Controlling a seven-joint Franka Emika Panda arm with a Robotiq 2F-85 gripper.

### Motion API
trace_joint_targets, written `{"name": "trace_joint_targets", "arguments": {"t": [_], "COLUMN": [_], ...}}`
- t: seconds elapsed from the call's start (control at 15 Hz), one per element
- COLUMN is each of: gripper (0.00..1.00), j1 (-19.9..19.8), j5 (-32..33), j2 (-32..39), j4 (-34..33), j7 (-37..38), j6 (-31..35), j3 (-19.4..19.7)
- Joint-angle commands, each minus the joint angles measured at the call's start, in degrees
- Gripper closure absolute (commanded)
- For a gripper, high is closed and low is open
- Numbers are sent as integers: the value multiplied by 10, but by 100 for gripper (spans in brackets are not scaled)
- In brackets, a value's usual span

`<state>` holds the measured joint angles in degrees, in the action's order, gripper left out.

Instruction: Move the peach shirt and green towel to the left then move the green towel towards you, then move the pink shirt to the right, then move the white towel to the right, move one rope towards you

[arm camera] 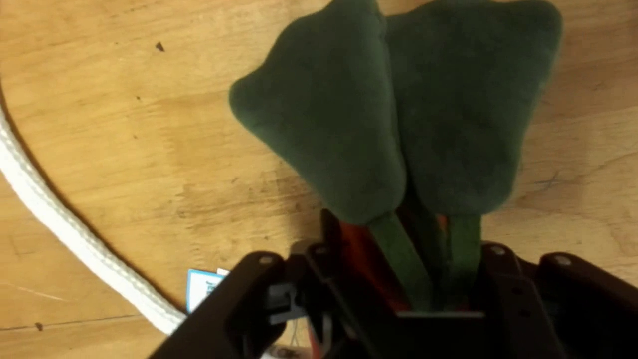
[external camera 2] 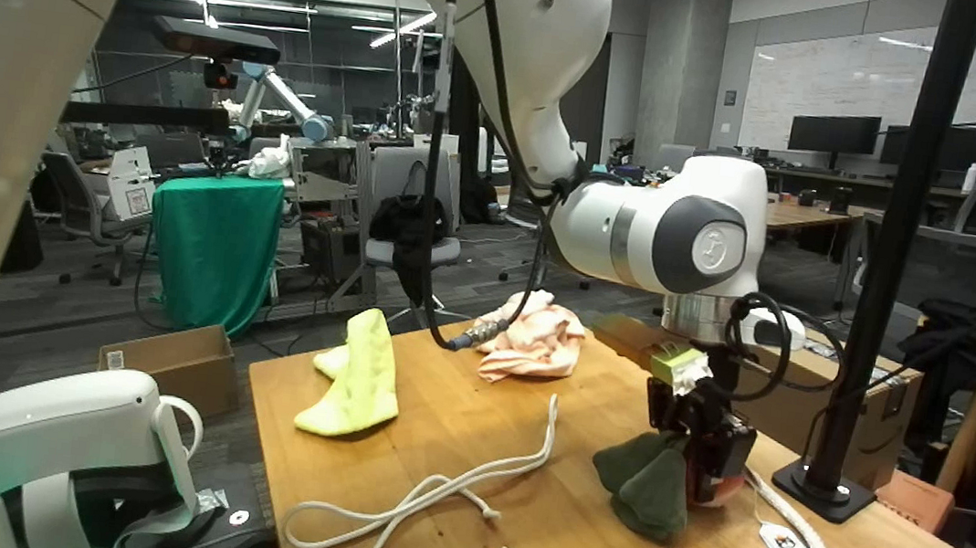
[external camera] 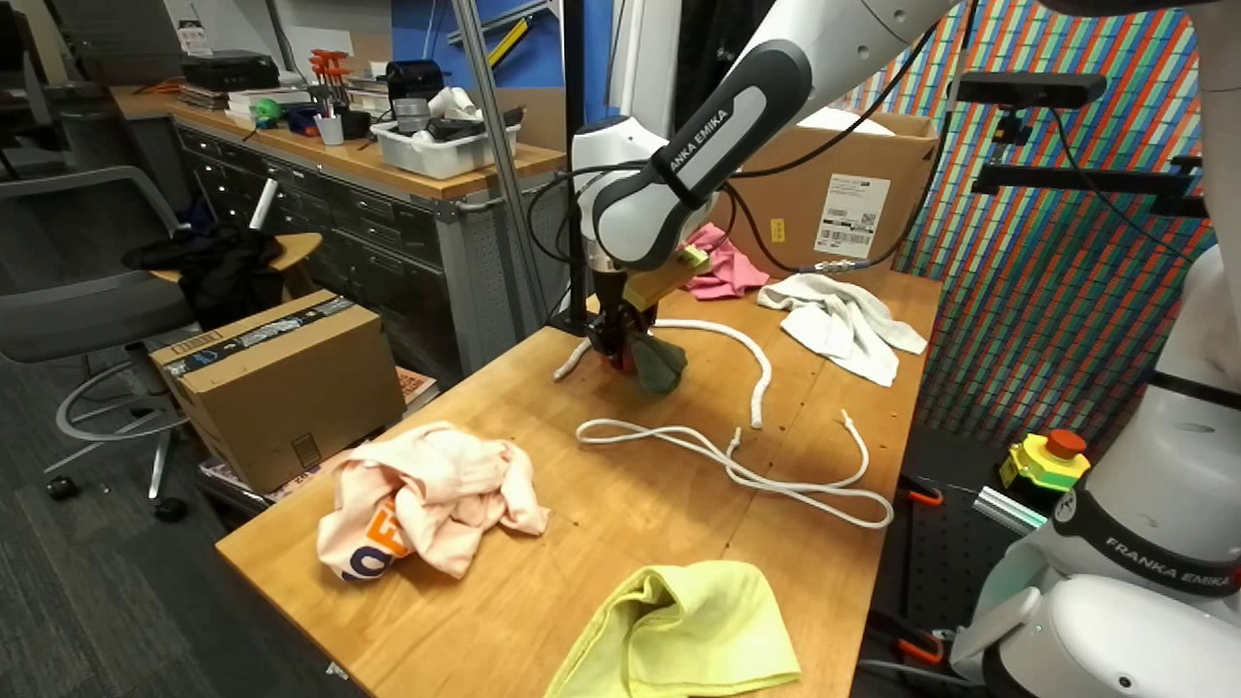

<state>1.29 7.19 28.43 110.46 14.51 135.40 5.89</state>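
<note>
Your tool [arm camera: 411, 239] straddles the plush [arm camera: 423, 114]; whether it grips, I can't tell. The thick rope [arm camera: 75, 237] curves around the plush, likely your reason for clearing that first; the thin rope [external camera: 754, 479] lies near it.

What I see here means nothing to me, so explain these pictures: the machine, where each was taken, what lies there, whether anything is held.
The white machine is a robot arm, jointed like your own, ending in a gripper with two black fingers. Two pictures come from cameras standing outside the robot, in different places; the close-up comes from a camera on its wrist, looking down past the fingers.

On the wooden table lie a peach shirt, a green towel, a pink shirt, a white towel, a thin looped rope and a thicker white rope.

The fingers stand on either side of a soft dark green and red bundle. Whether they truly grip it, these pictures do not settle.
</note>
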Motion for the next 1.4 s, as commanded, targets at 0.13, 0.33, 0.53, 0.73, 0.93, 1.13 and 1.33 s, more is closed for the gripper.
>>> {"name": "trace_joint_targets", "arguments": {"t": [0.13, 0.33, 0.53, 0.73, 0.93, 1.13, 1.33], "gripper": [92, 93, 94, 94, 94, 94, 94], "j1": [3, 1, 0, -4, -9, -11, -10], "j5": [20, 23, 23, 18, 14, 13, 12], "j2": [-2, -15, -25, -38, -51, -57, -57], "j4": [-15, 7, 22, 38, 54, 65, 69], "j7": [2, 0, 0, -6, -8, -8, -8], "j6": [-17, -15, -23, -34, -43, -46, -41], "j3": [15, 18, 19, 17, 15, 13, 10]}}
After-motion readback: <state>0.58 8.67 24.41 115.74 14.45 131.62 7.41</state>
